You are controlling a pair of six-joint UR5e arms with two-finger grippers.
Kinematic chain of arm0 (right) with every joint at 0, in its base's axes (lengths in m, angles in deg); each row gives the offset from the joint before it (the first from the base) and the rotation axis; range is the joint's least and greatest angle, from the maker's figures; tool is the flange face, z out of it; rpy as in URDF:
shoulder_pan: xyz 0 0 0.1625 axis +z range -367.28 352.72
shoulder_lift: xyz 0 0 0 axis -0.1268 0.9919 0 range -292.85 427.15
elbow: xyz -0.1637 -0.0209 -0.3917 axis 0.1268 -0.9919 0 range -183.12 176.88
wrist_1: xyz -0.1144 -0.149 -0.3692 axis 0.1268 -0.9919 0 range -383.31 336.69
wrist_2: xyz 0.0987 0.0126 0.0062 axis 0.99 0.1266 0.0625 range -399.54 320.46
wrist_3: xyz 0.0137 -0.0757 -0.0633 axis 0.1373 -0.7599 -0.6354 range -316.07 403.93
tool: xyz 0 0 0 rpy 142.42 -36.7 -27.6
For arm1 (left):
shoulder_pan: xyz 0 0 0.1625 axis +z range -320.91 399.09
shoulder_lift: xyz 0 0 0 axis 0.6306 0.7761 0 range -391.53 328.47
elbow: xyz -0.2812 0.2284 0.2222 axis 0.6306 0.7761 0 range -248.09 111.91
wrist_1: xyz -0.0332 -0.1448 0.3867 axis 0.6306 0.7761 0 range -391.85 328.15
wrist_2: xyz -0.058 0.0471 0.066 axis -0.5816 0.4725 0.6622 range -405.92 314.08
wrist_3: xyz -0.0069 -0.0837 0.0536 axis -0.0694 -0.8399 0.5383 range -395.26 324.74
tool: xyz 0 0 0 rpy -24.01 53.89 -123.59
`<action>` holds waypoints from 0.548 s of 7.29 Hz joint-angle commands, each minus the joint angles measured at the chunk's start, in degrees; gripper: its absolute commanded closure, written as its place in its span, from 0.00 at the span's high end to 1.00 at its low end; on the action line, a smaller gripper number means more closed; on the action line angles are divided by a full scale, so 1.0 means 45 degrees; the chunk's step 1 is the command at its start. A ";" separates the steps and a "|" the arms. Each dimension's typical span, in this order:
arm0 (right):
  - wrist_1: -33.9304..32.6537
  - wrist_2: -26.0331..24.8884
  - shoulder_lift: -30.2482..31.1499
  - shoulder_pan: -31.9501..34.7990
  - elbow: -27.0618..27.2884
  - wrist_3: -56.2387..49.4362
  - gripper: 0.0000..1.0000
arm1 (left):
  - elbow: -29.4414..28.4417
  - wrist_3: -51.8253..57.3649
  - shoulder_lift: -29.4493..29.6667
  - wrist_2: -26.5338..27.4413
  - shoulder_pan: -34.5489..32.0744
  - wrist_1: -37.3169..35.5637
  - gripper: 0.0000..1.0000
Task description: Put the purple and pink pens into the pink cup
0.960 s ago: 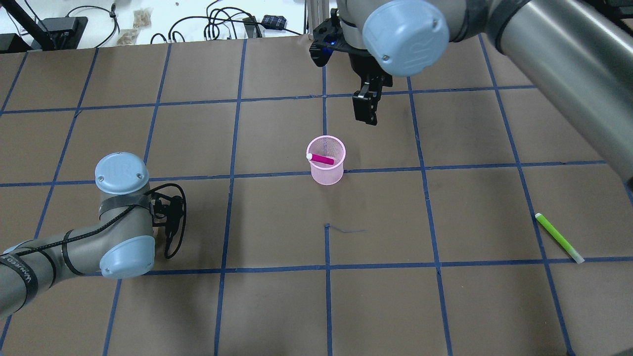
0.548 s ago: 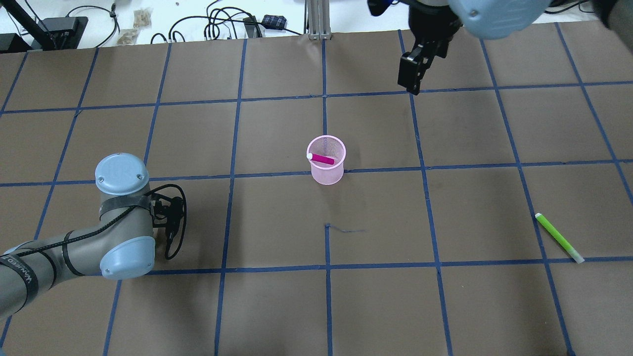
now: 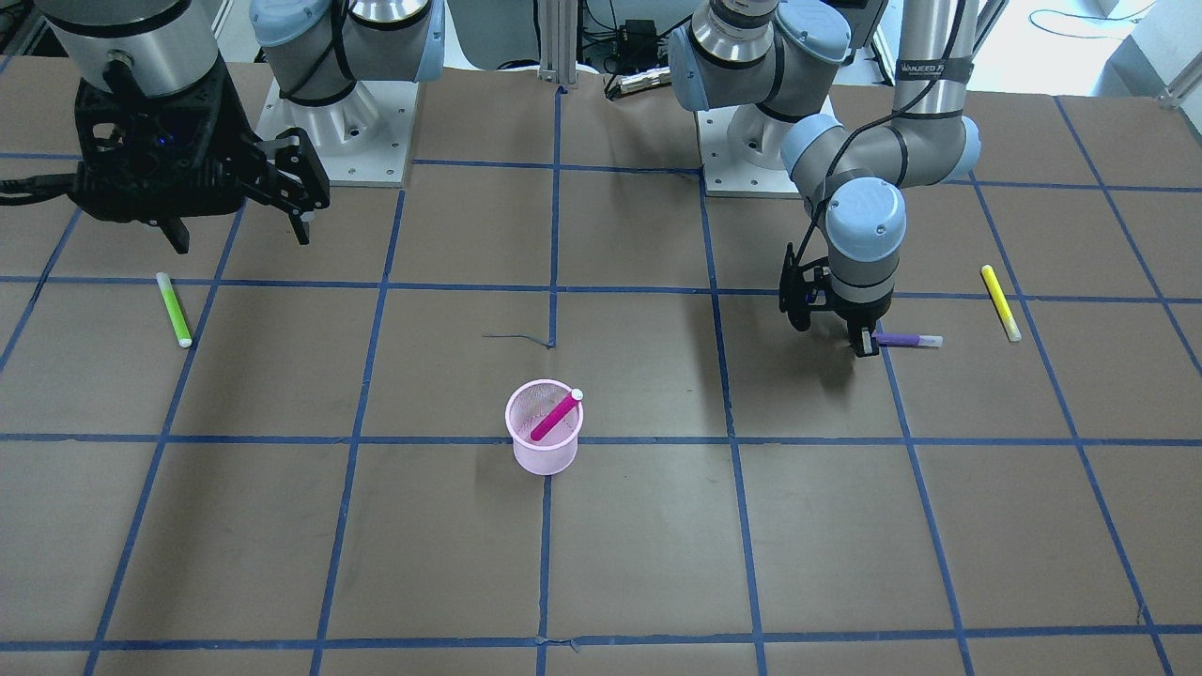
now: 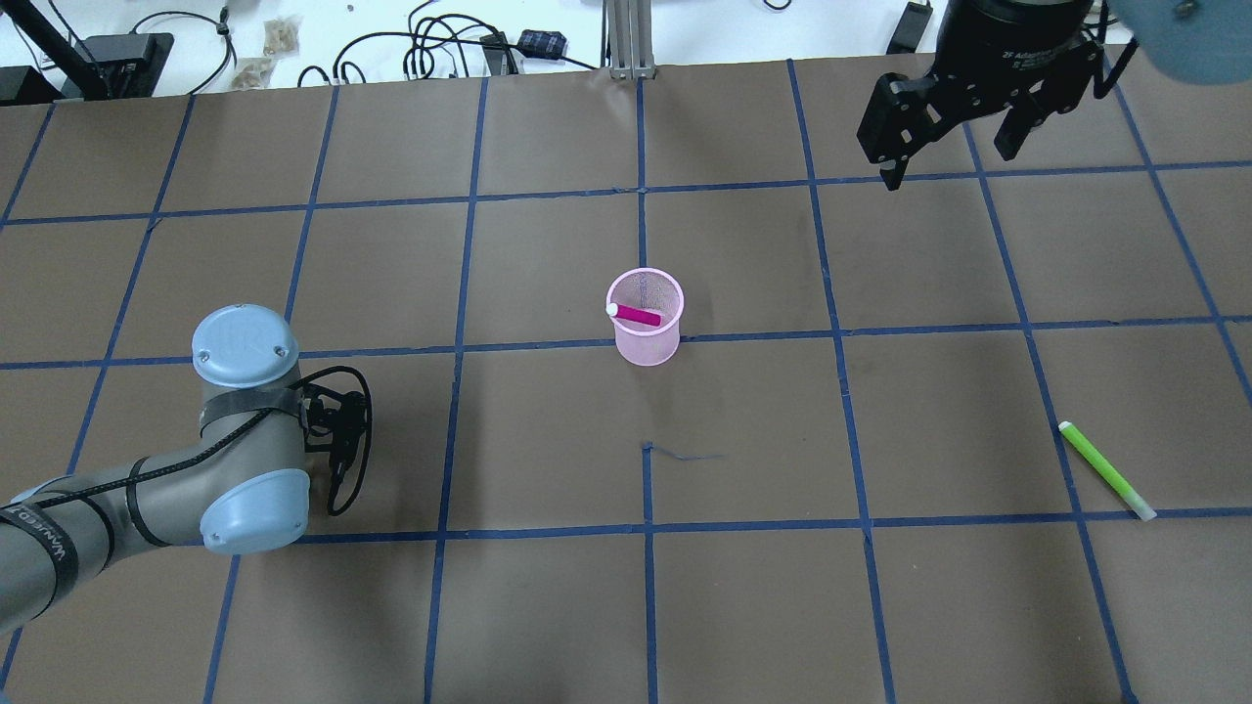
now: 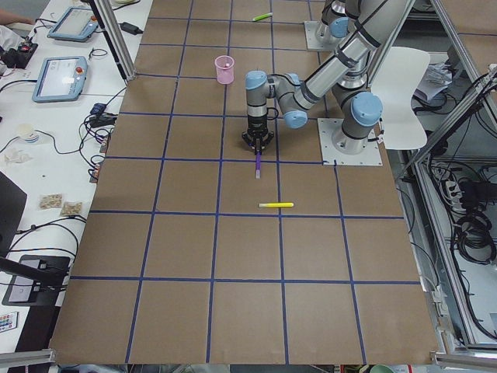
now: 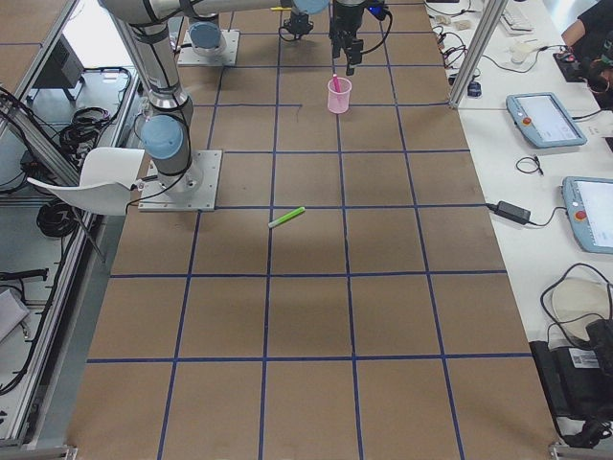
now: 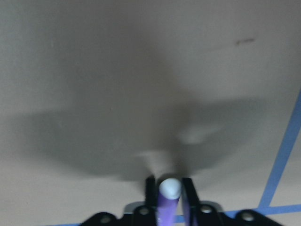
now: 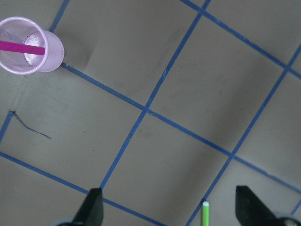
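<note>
**Purple pen pinched, pink pen in the cup**

My left claw (image 3: pixel 864 345) is clamped on one end of the purple pen (image 3: pixel 907 340). The pen lies on the counter (image 3: pixel 657 563), well apart from the pink cup (image 3: pixel 545 457), out on my left side. The pink pen (image 3: pixel 554 418) leans inside the pink cup, its white tip poking over the rim. My right claw (image 4: pixel 949 164) hangs with its jaws spread wide, well apart from the cup on my right.

A pink mesh cup (image 4: pixel 646 348) stands mid-way on the brown taped worktop (image 4: pixel 548 606), a pink plastic pen (image 4: pixel 643 315) leaning inside. On the robot's left lies a purple pen (image 3: pixel 907 341), a yellow pen (image 3: pixel 1000 302) beyond it; a green pen (image 4: pixel 1106 469) lies far right.
</note>
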 commanded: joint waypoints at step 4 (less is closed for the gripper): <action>-0.2339 0.0860 0.0243 -0.0032 0.0945 0.2162 1.00 | -0.1165 0.0923 -0.1273 -0.0492 -0.0085 0.0522 0.00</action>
